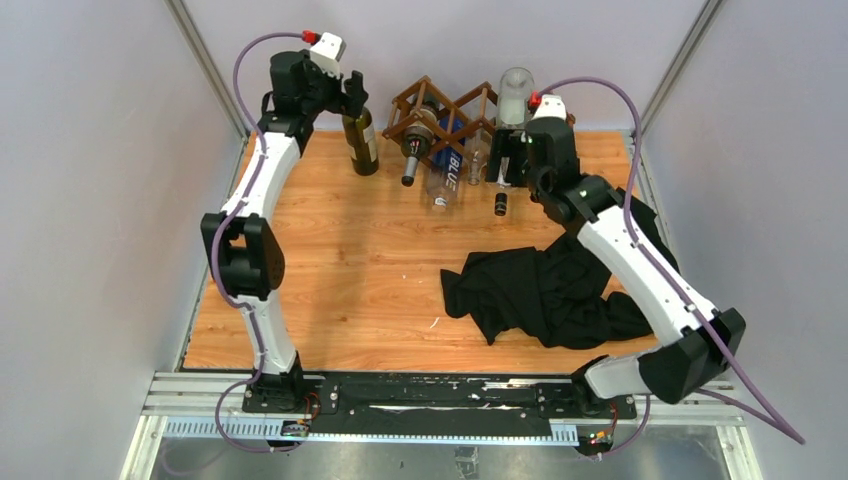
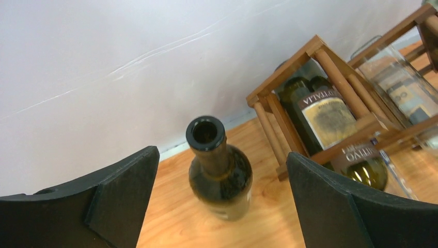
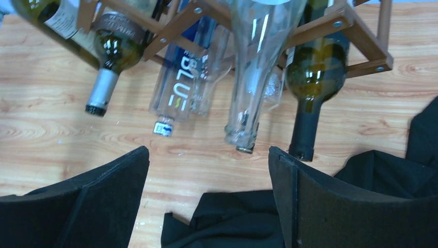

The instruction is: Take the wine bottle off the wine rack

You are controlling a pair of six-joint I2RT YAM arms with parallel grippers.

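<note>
Wine bottle stands upright on the counter, off the wine rack and just to its left, and we see a strip of bare wood between the two. The left claw is spread wide above the open mouth, one finger off each side of the neck, holding nothing. The back wall sits close behind the bottle, so the open room lies toward us, across the counter's left half. Over on the right, the right claw is released too, fingers wide, high in front of the rack's right end, nothing between them. From overhead we get the black cloth heaped beside the right arm, reaching toward the counter's right edge. The right wrist view gives us the necks poking out of the rack: a foil-capped bottle, a clear bottle marked BLUE, a clear glass bottle and a black-necked bottle. The left wrist view alone shows a cream label on a bottle lying in the rack's left cell.
</note>
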